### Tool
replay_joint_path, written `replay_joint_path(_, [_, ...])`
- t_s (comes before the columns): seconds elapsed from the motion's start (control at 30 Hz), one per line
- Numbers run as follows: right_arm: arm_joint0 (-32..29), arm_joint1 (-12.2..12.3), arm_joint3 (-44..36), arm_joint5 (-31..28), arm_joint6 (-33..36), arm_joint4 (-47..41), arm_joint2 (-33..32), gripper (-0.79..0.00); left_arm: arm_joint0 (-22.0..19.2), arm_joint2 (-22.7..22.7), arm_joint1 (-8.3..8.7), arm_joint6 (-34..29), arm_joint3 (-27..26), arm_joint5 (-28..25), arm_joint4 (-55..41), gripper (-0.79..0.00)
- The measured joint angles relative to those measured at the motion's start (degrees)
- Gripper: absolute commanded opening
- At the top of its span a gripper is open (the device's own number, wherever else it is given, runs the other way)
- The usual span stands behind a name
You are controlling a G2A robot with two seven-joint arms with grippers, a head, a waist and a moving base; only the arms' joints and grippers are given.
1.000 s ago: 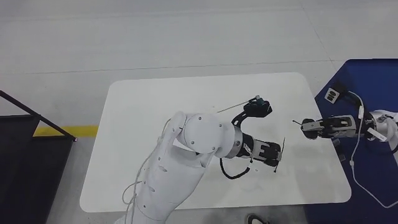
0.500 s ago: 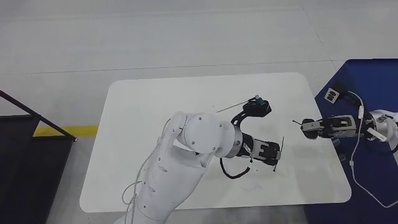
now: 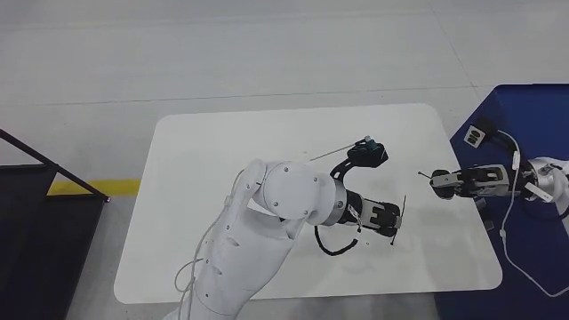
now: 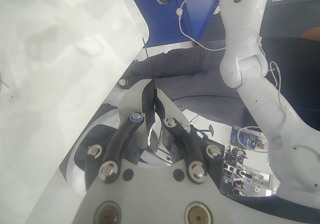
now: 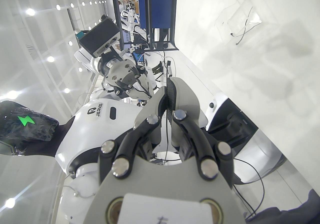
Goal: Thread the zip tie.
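My left gripper (image 3: 397,220) hovers over the right part of the white table (image 3: 222,196), shut on a thin black zip tie (image 3: 403,206) that stands out past both sides of the fingers. In its wrist view the left gripper (image 4: 153,87) pinches that zip tie (image 4: 145,51). My right gripper (image 3: 434,181) hangs a little to the right and farther back, apart from the left one. It is shut on another thin black strip (image 5: 167,140), seen in the right wrist view between the pads of the right gripper (image 5: 168,84). The strip's tip (image 3: 421,175) points toward the left gripper.
A clear plastic bag (image 5: 243,24) with loose black ties lies on the table. A black and teal object (image 3: 369,152) with a thin rod sits behind the left gripper. A blue surface (image 3: 533,116) borders the table's right edge.
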State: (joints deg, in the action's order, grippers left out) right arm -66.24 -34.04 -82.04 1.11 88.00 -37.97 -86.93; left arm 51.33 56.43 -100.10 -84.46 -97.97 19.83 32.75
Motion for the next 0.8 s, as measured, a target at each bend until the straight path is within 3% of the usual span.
replay_joint_path(0.13, [-0.3, -0.1, -0.3, 0.6, -0.3, -0.5, 0.2, -0.785, 0.5, 0.2, 0.03, 0.3, 0.1, -0.3, -0.6, -0.785])
replay_joint_path(0.3, [-0.5, 1.3, -3.7, 1.6, 0.0, 2.5, 0.3, -0.785, 0.7, 2.7, 0.76, -1.0, 0.3, -1.0, -8.4, -0.785])
replay_joint_path(0.5, [-1.9, 5.9, -5.8, -0.4, 0.0, 2.1, 1.7, -0.785, -7.5, 2.3, 2.19, -2.5, 9.1, -2.5, -22.0, -0.785])
replay_joint_path(0.7, [-2.6, 11.8, -7.9, -4.8, 0.0, -4.2, 5.3, -0.785, -17.9, -6.1, 4.90, -3.6, 18.8, -3.5, -34.5, -0.785])
replay_joint_path(0.8, [-2.5, 13.4, -8.2, -6.1, 0.0, -8.0, 6.2, -0.785, -21.0, -8.1, 5.79, -3.5, 20.4, -3.5, -40.4, -0.785])
